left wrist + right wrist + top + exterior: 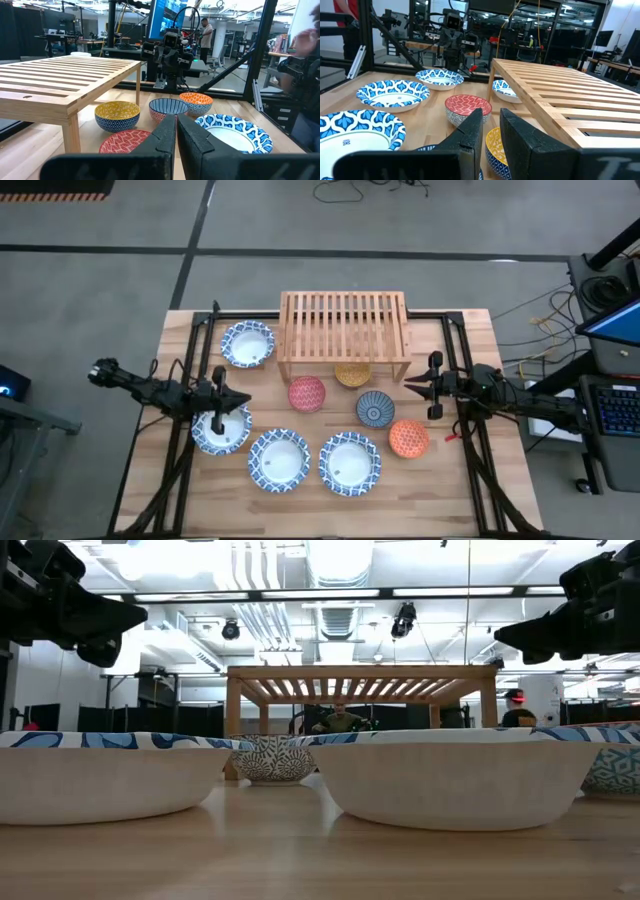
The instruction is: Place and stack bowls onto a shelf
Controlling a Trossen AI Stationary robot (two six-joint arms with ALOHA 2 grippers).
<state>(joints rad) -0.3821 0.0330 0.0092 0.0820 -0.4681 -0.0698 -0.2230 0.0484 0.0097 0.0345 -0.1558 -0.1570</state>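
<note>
The light wooden shelf (343, 325) stands on its side legs at the table's far middle, its slatted top bare. Four blue-and-white bowls sit upright on the table: one at far left (247, 344), three along the near side (221, 430) (279, 459) (350, 463). The pink-red bowl (307, 393), dark blue-grey bowl (375, 409) and orange bowl (408, 439) sit before the shelf. The mustard yellow bowl (353, 374) is partly under its near edge. My left gripper (243, 400) hovers shut above the leftmost near bowl. My right gripper (408, 387) hovers slightly open right of the yellow bowl.
Black frame rails (200, 330) run along the table's left and right sides. Bare planks lie between the near bowls and the table's near edge (320, 525). People stand in the room beyond the table (205, 30).
</note>
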